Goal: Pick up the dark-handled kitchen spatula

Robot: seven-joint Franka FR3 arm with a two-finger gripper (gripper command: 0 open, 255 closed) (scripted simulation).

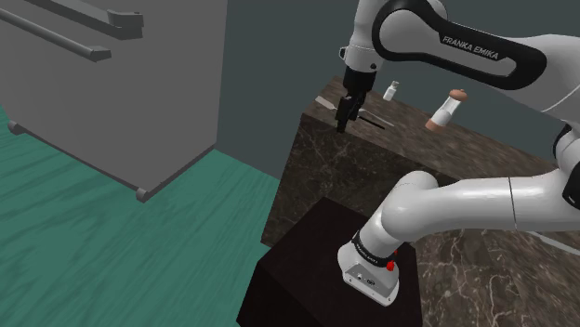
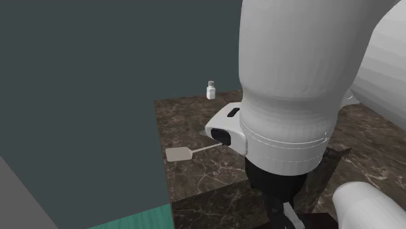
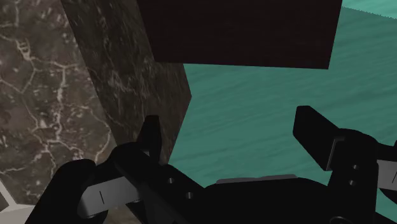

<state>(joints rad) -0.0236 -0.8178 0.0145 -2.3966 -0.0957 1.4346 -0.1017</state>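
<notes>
Gripper (image 1: 343,124) is recorded as open. In the wrist view its fingers (image 3: 151,133) are seen well apart, with nothing between them. It is held fingers-down at the edge of the counter (image 1: 372,172), on the shoulder view's left. In the wrist view one finger is placed over the counter's edge and the other over the floor (image 3: 254,95). This is judged to be an approach pose, with the jaws spread so that a thin handle can be straddled.

Spatula (image 1: 374,120) is found lying flat on the counter top, just beside the gripper toward the shoulder view's right, and apart from it. In the second exterior view the pale blade (image 2: 178,154) is seen near the counter's edge, and the handle (image 2: 205,148) is run back under the arm.

Because the spatula lies flat and low, a top-down grasp across the handle is judged necessary. The gripper would need to be shifted inward over the counter and then lowered. A risk is noted that the fingers may strike the counter's edge.
</notes>
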